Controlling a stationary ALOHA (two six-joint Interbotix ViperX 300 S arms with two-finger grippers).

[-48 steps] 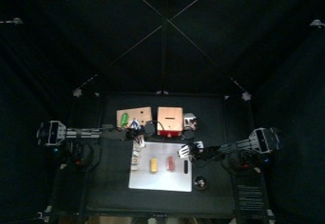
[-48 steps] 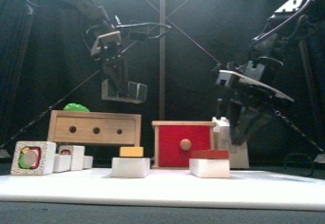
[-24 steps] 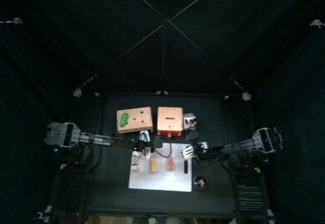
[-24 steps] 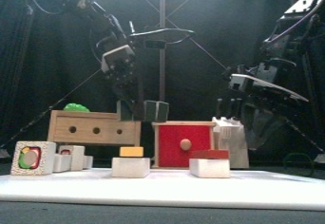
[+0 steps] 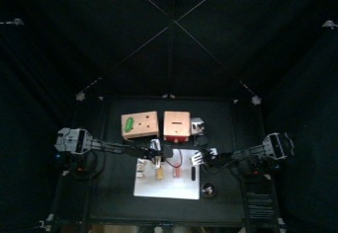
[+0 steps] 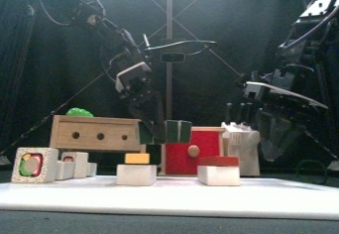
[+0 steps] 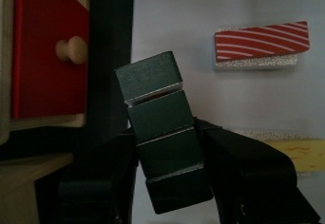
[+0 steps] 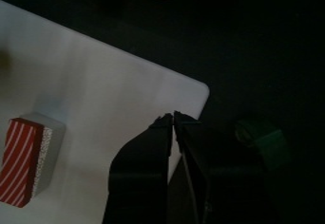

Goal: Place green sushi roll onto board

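Left claw (image 7: 169, 139) grips a dark green block (image 7: 154, 93) mid-worktop; right claw (image 8: 172, 123) is closed, empty. Bright green toy (image 5: 128, 125) lies on the tan wooden box toward the rear-left corner. Risk: held block clips the red box (image 7: 42, 47) just beside it.

open black air above the thick light tan wooden box (image 5: 137, 124), only the tiny bright green toy on it. the red wooden box with a knob (image 6: 192, 150) stands just beside it, and the left gripper (image 6: 169, 131) hangs at that seam, crowding passage.
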